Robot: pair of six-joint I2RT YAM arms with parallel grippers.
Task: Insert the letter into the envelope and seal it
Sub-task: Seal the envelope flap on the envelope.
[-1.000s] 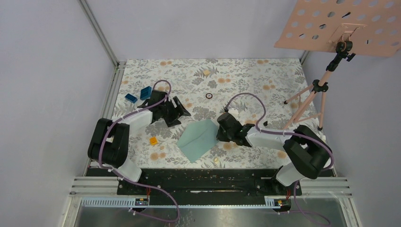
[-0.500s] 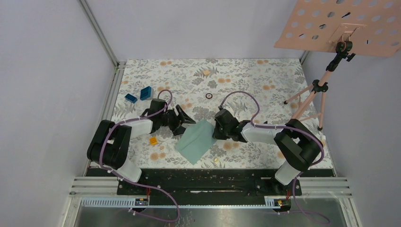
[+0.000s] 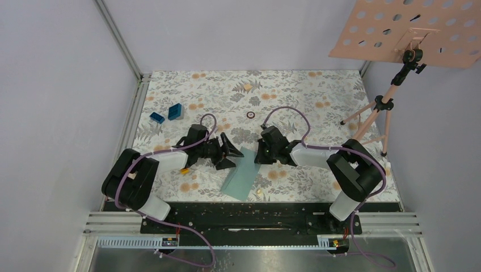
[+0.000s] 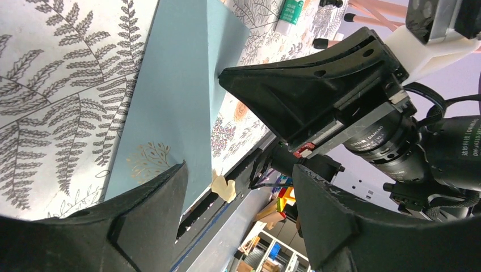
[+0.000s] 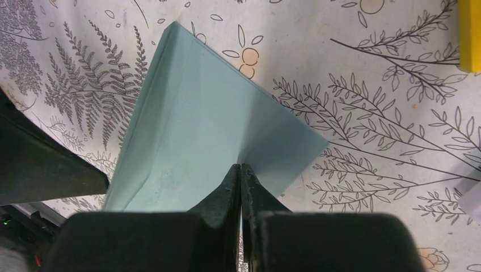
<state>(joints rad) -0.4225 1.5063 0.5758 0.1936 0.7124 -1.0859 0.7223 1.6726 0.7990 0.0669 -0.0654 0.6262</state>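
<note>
The teal envelope (image 3: 240,174) lies on the floral table between my two grippers; it also shows in the left wrist view (image 4: 170,96) and the right wrist view (image 5: 210,124). My right gripper (image 3: 258,156) is shut on the envelope's far end, and the paper bends upward. My left gripper (image 3: 231,153) is open at the envelope's left edge, and nothing shows between its fingers (image 4: 238,170). The tan letter is not in view.
Two blue blocks (image 3: 174,111) lie at the back left, with a small ring (image 3: 250,115) mid-table. A tripod (image 3: 371,116) carrying a pink perforated board (image 3: 414,28) stands at the right. A pale scrap (image 3: 259,192) lies near the front edge, and a yellow block (image 5: 469,34) beside my left arm.
My left gripper has moved right up to the envelope's edge. My right gripper has barely moved, and the envelope now looks narrower from above.
</note>
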